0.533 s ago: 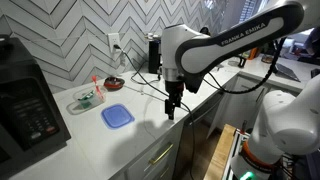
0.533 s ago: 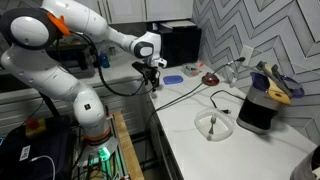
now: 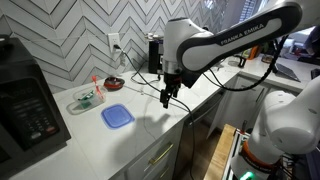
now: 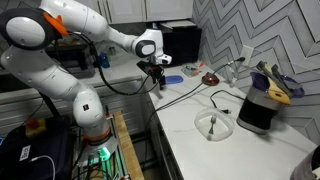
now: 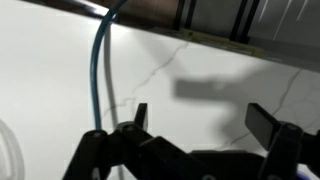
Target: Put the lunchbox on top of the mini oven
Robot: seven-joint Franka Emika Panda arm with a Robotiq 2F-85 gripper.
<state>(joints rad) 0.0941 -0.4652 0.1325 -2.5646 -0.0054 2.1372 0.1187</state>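
Note:
The lunchbox (image 3: 117, 116) is a flat blue-lidded box lying on the white counter; in an exterior view (image 4: 173, 78) it shows whole beside the gripper. The mini oven (image 3: 22, 98) is the big black box with a button panel at the counter's end, also seen in an exterior view (image 4: 181, 42). My gripper (image 3: 167, 98) hangs above the counter, beside the lunchbox and apart from it, also seen in an exterior view (image 4: 157, 83). In the wrist view my gripper (image 5: 205, 125) is open and empty over bare marbled counter.
A clear container (image 3: 85, 98) with green contents and a red bowl (image 3: 114, 83) stand near the wall. A slim black coffee machine (image 3: 153, 52) stands by the outlet. A blue cable (image 5: 97, 70) crosses the counter. The counter's front edge (image 3: 190, 108) is just below the gripper.
The gripper has risen a little above the counter and shifted slightly. Its jaws stay open. The lunchbox has not moved.

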